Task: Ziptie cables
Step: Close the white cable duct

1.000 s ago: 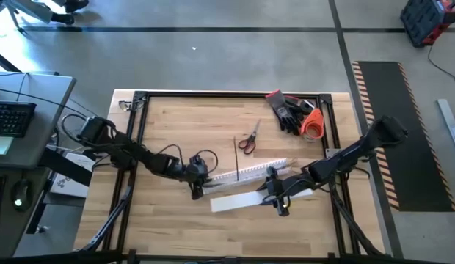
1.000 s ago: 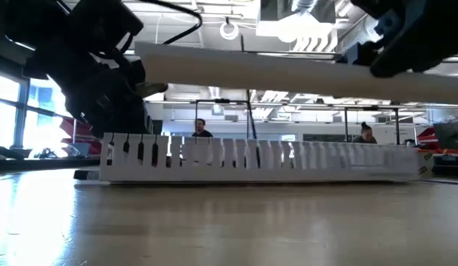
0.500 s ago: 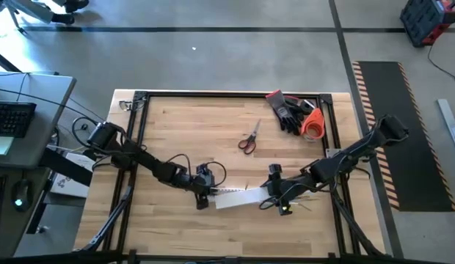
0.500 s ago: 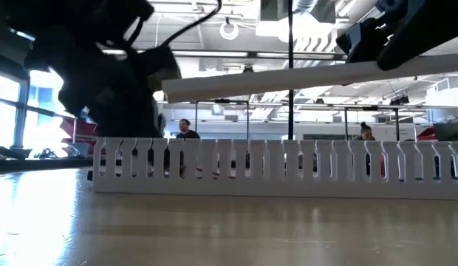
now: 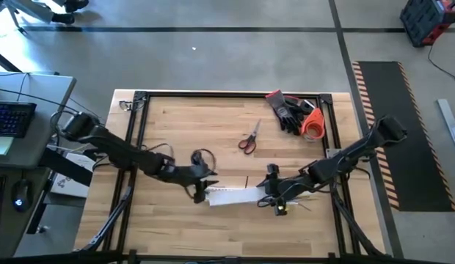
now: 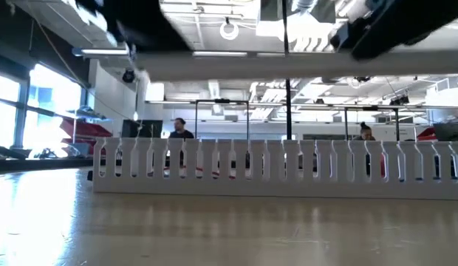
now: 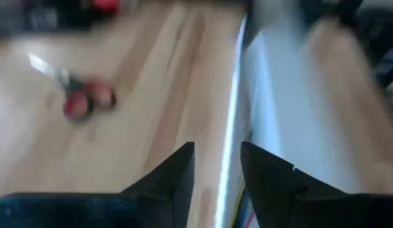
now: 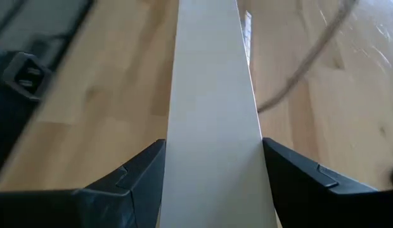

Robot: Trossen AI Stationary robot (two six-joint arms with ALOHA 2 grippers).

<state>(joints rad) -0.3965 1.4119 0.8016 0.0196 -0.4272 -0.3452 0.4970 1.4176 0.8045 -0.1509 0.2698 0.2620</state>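
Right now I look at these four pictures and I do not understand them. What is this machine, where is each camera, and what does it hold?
Two dark robot arms work at a wooden table. One camera looks down from above, one sits at table height, and one rides on each wrist. The right gripper is shut on a flat white strip, held above the table. The left gripper is at the strip's other end, fingers slightly apart. Under the strip stands a white slotted duct. Red-handled scissors, dark gloves and an orange roll also lie there.

Your left hand (image 5: 200,189) has pulled back to the flat white strip's (image 5: 235,195) left end, and the strip now hangs level above the slotted duct (image 6: 273,166)
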